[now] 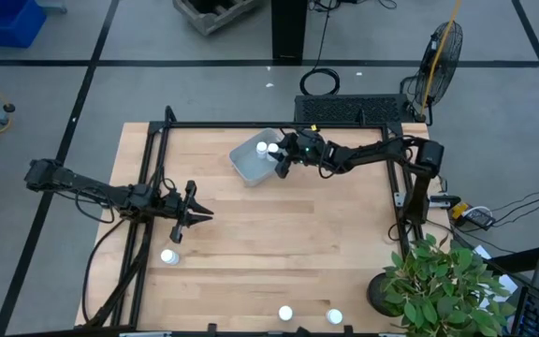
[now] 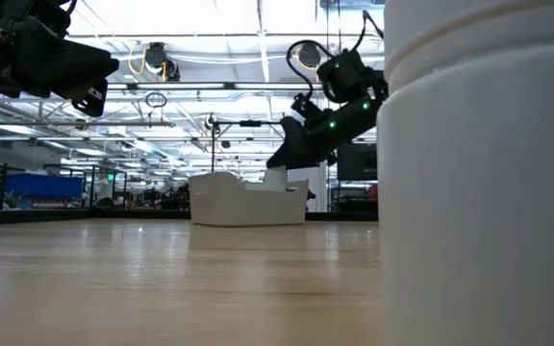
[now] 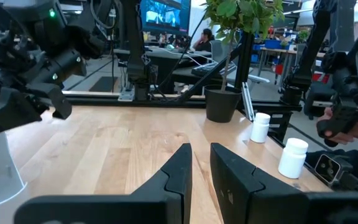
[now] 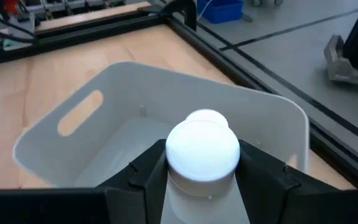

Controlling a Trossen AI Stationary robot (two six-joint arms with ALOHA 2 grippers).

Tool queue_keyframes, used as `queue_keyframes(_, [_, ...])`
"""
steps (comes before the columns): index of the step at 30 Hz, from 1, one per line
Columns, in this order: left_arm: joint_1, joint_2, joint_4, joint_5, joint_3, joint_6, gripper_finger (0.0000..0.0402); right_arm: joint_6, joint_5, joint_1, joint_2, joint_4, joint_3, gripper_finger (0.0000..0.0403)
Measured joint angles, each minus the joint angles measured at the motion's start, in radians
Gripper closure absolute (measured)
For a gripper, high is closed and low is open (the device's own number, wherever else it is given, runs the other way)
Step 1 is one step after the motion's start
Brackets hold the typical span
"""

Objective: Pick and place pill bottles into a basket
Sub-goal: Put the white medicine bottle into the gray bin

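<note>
The pale basket stands at the table's far middle, with one white pill bottle upright in it. My right gripper is over the basket's right end, shut on a second bottle. A third bottle stands near the left edge, and two more stand at the front edge. My left gripper hovers left of centre, beyond the third bottle, its fingers together but for a narrow slit, holding nothing. My right gripper pinches the bottle between its two fingers, on opposite sides of its body just under the cap. The fingers slant down from the table's right side. The bottle is upright inside the basket's right end; whether its base rests on the basket's floor is hidden.
A black frame runs round the table's left, far and right sides. A potted plant stands at the front right corner. One front-edge bottle fills the right of the low view. Bare wood lies between the basket and the front bottles.
</note>
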Motion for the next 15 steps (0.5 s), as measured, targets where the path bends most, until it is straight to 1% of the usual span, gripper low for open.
queue_keyframes(2, [0.000,0.000,0.000,0.000,0.000,0.000,0.0339,0.018,-0.004,-0.004,0.017,-0.003,-0.001,0.0252])
queue_keyframes(8, [0.000,0.000,0.000,0.000,0.000,0.000,0.0339,0.007,0.008,-0.009,0.074,0.063,0.001,0.0251])
queue_keyframes(15, [0.000,0.000,0.000,0.000,0.000,0.000,0.0339,0.013,0.002,-0.009,0.076,0.066,0.001,0.0252])
